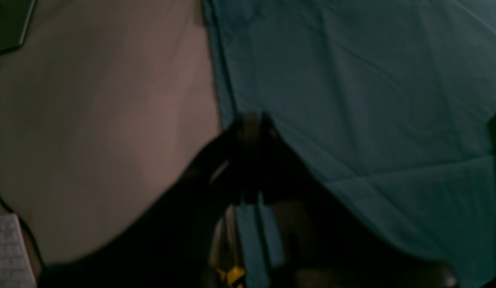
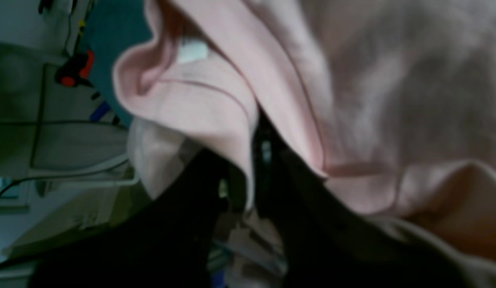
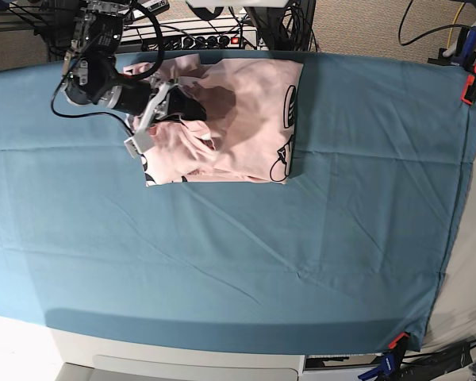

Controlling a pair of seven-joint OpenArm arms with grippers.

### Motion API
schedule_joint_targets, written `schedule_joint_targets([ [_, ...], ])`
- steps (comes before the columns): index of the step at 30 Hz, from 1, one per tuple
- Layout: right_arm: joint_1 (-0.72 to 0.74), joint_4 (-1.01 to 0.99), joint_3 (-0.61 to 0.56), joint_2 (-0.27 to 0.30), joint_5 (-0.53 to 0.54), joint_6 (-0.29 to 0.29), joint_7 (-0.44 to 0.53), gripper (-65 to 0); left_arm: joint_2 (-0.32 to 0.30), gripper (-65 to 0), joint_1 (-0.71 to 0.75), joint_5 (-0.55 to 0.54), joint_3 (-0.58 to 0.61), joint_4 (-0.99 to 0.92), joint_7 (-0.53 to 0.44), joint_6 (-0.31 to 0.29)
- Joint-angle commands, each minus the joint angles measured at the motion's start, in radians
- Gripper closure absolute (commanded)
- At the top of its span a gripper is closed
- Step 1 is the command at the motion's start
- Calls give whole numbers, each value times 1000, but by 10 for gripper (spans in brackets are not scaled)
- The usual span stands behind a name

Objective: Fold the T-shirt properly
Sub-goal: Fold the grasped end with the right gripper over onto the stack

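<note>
The shirt (image 3: 238, 119) sits bunched at the far side of the cloth (image 3: 301, 254), toward the base view's upper left, folded over itself with black print peeking along its right edge and at its near left corner. Right in the thick of it is the right claw (image 3: 192, 107), reaching in from the left over the shirt's upper left part. Up close on the right wrist view, the shirt (image 2: 351, 100) fills most of the picture, and the right claw (image 2: 251, 160) has its jaws drawn narrow with a pink hemmed fold pinched between them, the fabric draping over and around the dark fingers (image 2: 267, 160); a small white tag (image 2: 193, 51) shows inside the neck fold above. The left claw (image 1: 251, 124) is out of the base view; its own dim, blurred wrist view shows the jaws closed together with nothing clearly between them, poised over the cloth's (image 1: 371, 100) hemmed edge where it meets a pale surface (image 1: 100, 120).
</note>
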Motion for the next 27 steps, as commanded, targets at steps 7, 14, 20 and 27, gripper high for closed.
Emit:
schedule_joint_targets([
  [7, 20, 29, -11, -38, 29, 2, 52, 0, -51, 0, -19, -5, -9, 15, -25, -3],
  [14, 19, 29, -12, -135, 20, 2, 95, 0, -97, 0, -19, -5, -9, 15, -25, -2],
  [20, 26, 29, -13, -161, -129, 2, 227, 0, -111, 0, -19, -5, -9, 15, -25, -2],
  [27, 69, 28, -152, -161, -281, -19, 278, 0, -111, 0, -19, -5, -9, 15, -26, -2],
])
